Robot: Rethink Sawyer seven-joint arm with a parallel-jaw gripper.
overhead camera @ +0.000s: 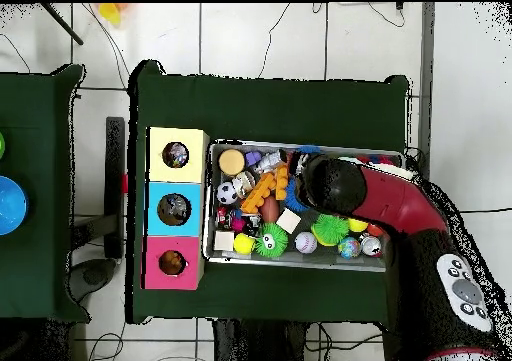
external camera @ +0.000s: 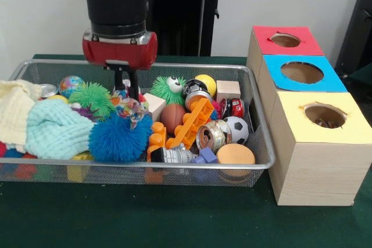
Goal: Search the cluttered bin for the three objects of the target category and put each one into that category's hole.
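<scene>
The gripper (external camera: 127, 90) reaches down into the wire bin (external camera: 256, 94), pinching a small multicoloured wrapper (external camera: 129, 107) above a blue spiky ball (external camera: 120, 137). The grip looks shallow, so the wrapper could slip back among the toys. A green spiky ball (external camera: 92, 98) and an orange block (external camera: 190, 123) crowd close. Three boxes with holes, red (external camera: 286, 40), blue (external camera: 302, 72) and yellow (external camera: 324, 115), wait beside the bin.

Red (external camera: 286, 40), blue (external camera: 302, 72) and yellow (external camera: 323, 117) box tops are seen; the spiky ball (external camera: 119, 137) is blue, the cloth (external camera: 53, 129) mint.
</scene>
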